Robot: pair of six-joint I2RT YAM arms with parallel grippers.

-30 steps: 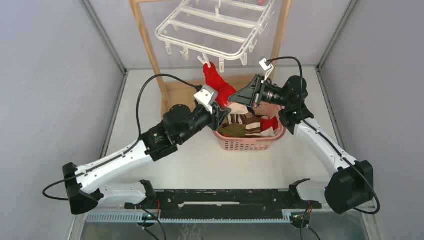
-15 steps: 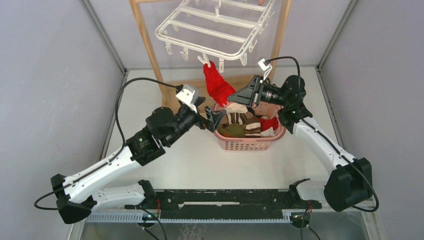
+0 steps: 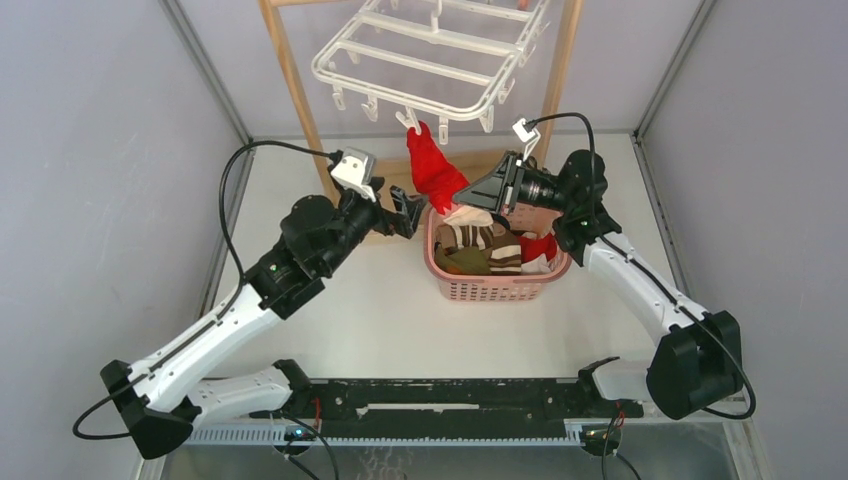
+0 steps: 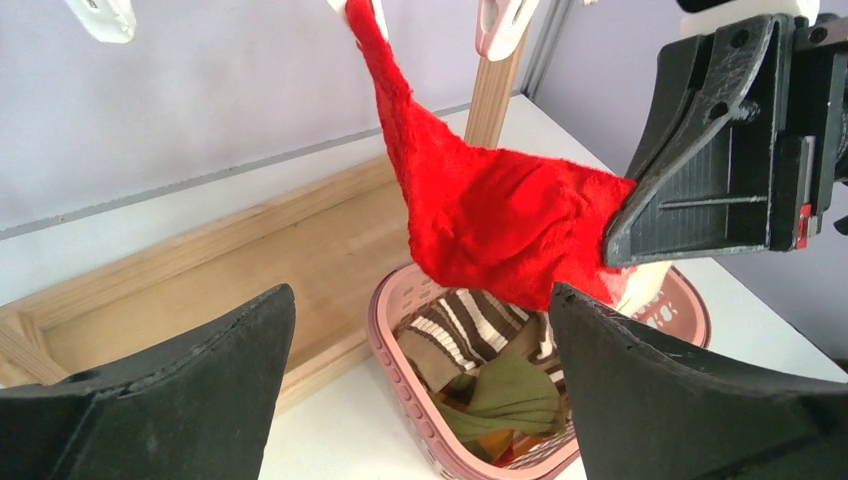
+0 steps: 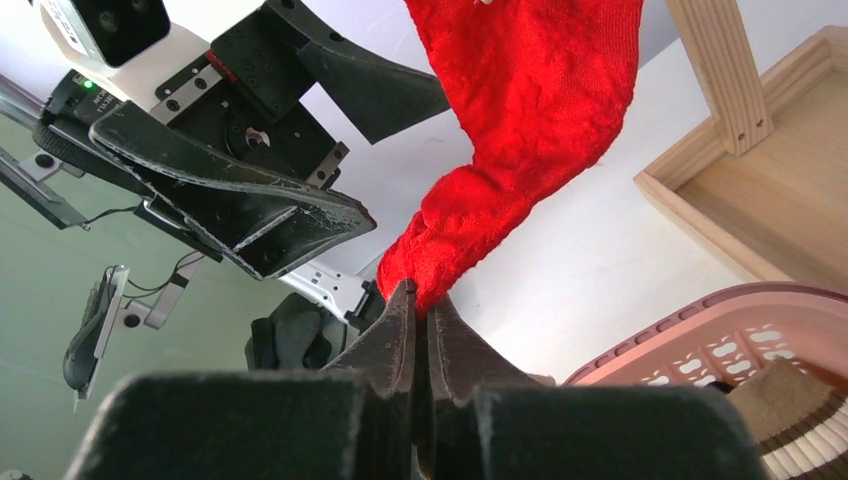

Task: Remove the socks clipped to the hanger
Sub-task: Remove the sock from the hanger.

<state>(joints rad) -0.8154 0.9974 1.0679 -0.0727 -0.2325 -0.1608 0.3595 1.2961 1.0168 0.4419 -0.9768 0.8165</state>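
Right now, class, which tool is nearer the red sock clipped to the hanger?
Right. The right tool grips the lower end of the red sock; the left tool stands open beside it, apart.

Pink basket (image 3: 497, 290) beside wooden stand (image 3: 290, 80) on white table (image 3: 400, 320)

Red sock (image 4: 480, 215) hanging, end pinched by right gripper (image 4: 614, 245) — pink basket (image 4: 383, 335) below, left gripper (image 4: 418, 300) spread wide

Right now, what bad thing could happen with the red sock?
The red sock hangs from a clip while the right gripper pinches its tip: pulling might stretch it or tug the hanger.
The pinch is only at the edge, so it might slip out.
Once free, it could land outside the basket.
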